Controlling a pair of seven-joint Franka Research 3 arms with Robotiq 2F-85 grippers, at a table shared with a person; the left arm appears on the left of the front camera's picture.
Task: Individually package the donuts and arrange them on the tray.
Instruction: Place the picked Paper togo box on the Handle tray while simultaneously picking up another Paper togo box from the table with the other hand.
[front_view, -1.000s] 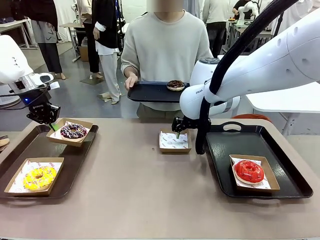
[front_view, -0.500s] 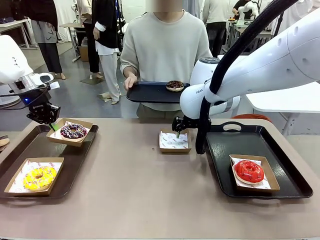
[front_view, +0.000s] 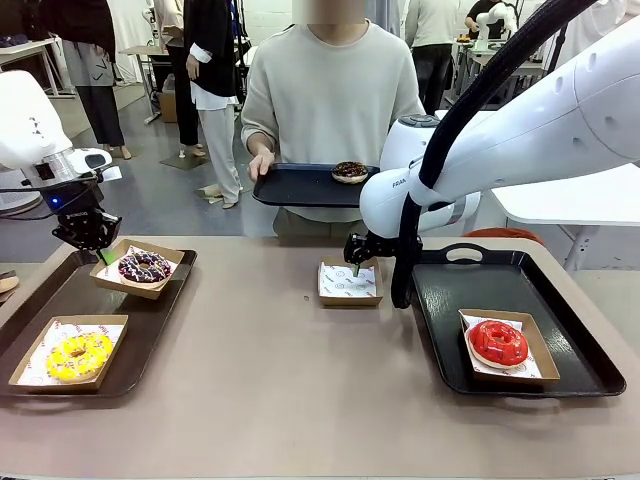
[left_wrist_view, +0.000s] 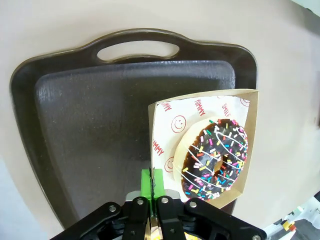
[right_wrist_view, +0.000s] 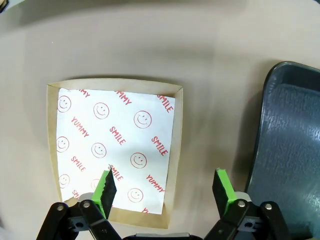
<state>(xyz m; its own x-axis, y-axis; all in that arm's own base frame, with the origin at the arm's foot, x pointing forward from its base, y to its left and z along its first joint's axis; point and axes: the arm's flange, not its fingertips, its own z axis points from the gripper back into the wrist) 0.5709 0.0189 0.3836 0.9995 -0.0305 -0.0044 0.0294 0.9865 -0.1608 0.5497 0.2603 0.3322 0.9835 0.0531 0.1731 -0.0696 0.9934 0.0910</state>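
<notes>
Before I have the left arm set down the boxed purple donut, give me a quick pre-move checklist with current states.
1. Left end effector shut on the cardboard box rim: ok.
2. Dark purple sprinkled donut seated in box: ok.
3. Bare floor on the dark left tray for set-down: ok.
4. Box level: not ok, tilted.
5. Right end effector open over the empty paper-lined box: ok.
6. Person's hand away from the table: ok.

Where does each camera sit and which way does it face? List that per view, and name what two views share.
Front view: fixed between the arms, facing the person across the table; shows both arms, left gripper and right gripper.
Left wrist view: looks down along its shut gripper, which pinches the purple donut's box over the left tray.
Right wrist view: looks down between its open gripper at the empty box.
Shared: front and right wrist views both show the empty box.
</notes>
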